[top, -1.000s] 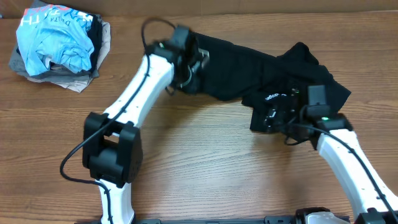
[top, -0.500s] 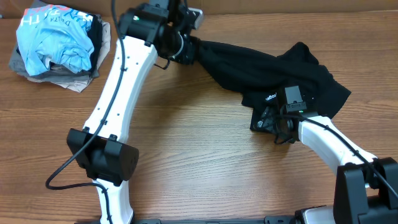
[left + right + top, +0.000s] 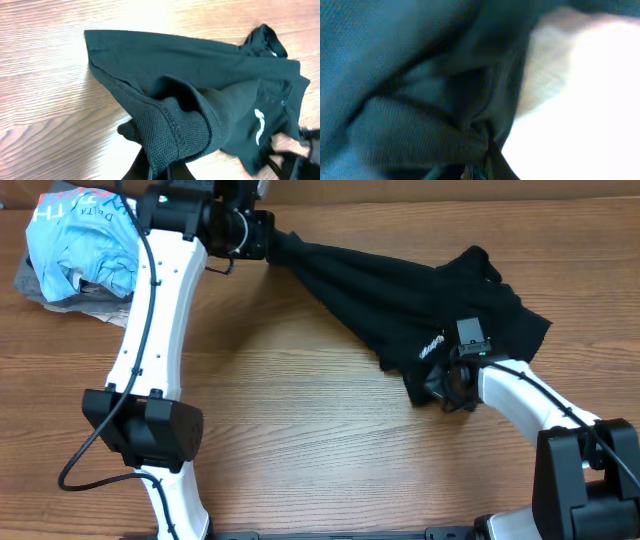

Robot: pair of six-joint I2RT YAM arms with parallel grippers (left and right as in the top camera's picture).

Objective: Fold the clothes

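Observation:
The clothes are a black garment point(image 3: 380, 290) stretched from the far left across to the right of the table. It bears a small white mark point(image 3: 432, 345). My left gripper point(image 3: 265, 235) is at the far edge, shut on the garment's left end. The left wrist view shows a hemmed fold point(image 3: 185, 130) pinched in the left gripper point(image 3: 162, 172). My right gripper point(image 3: 437, 375) is closing on the garment's near edge, low on the right. In the right wrist view dark cloth point(image 3: 410, 75) fills the left and middle of the frame and bunches into the right gripper point(image 3: 477, 172).
A pile with a light blue printed shirt point(image 3: 85, 245) on grey garments point(image 3: 40, 285) lies at the far left corner, just left of my left arm. Bare wooden tabletop point(image 3: 300, 410) shows in front of the black garment.
My left gripper has carried the garment's end left and toward the far edge, pulling the cloth taut. My right gripper is closing on the near edge.

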